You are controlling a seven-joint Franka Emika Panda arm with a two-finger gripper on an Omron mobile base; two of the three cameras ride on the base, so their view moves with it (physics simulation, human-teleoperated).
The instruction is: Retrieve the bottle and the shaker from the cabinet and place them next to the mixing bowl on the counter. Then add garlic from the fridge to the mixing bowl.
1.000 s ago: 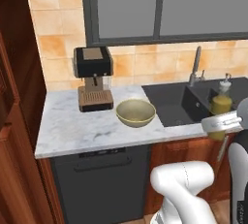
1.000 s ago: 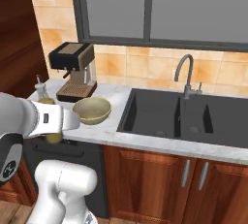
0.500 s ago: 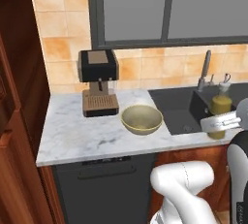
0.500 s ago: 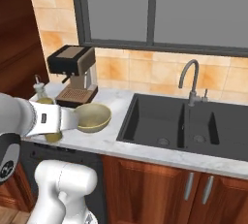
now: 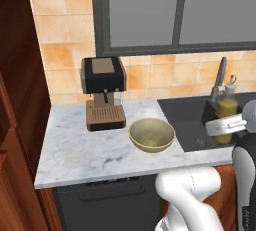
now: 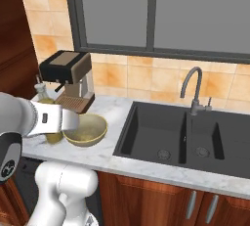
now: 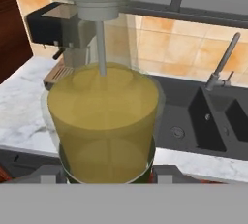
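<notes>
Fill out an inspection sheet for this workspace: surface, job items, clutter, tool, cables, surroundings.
Surface: white marble counter with grey veins; dark double sink set into it.
Job items: mixing bowl sits on the counter in front of the coffee machine, nothing seen inside. Bottle, filled with yellowish liquid, is carried in front of the counter, not yet set down. Cabinet at the left edge. Shaker, garlic, fridge: nothing seen.
Clutter: coffee machine against the tiled wall.
Tool: tool closed around the bottle's lower body.
Cables: nothing seen.
Surroundings: orange tile backsplash, dark-framed window, curved tap behind the sink.
</notes>
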